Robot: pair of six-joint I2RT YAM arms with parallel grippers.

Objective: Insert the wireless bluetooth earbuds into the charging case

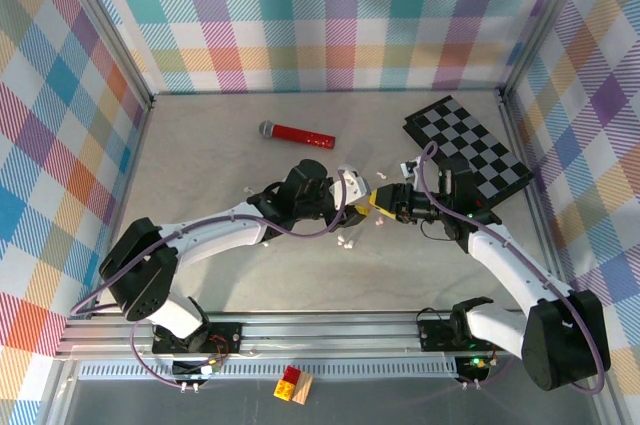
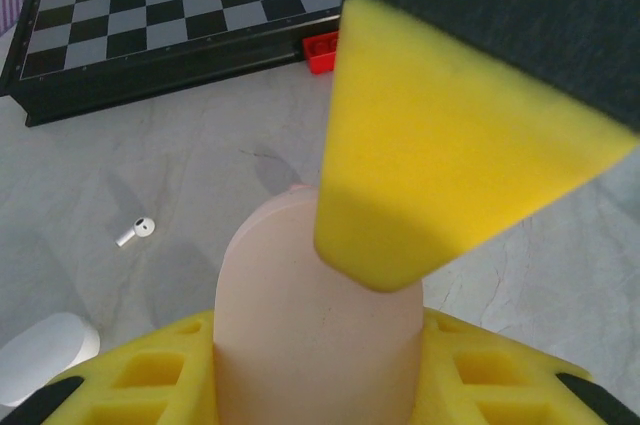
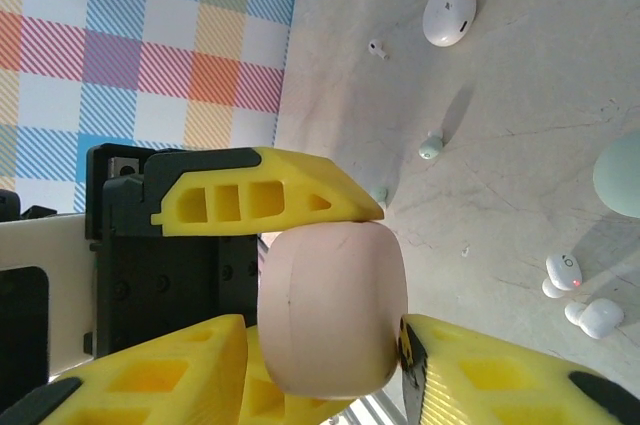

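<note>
A pink oval charging case [image 2: 300,305] hangs above the table between both grippers. My left gripper [image 2: 318,355] is shut on it across its narrow sides, and one of my right gripper's yellow fingers [image 3: 260,195] lies on top of the case [image 3: 335,305]. My right gripper [image 3: 325,345] is part open round the same case from the other side, with its right pad touching the case edge. The two grippers meet at mid table [image 1: 366,205]. Loose earbuds lie on the table: a white one [image 2: 135,232], a pale green one [image 3: 431,148] and two white ones [image 3: 598,317].
A white oval case [image 3: 450,13] and a pale green case [image 3: 620,175] lie on the table. A folded chessboard [image 1: 468,150] sits at the back right with a red brick [image 2: 322,50] by it. A red microphone [image 1: 297,133] lies behind the arms.
</note>
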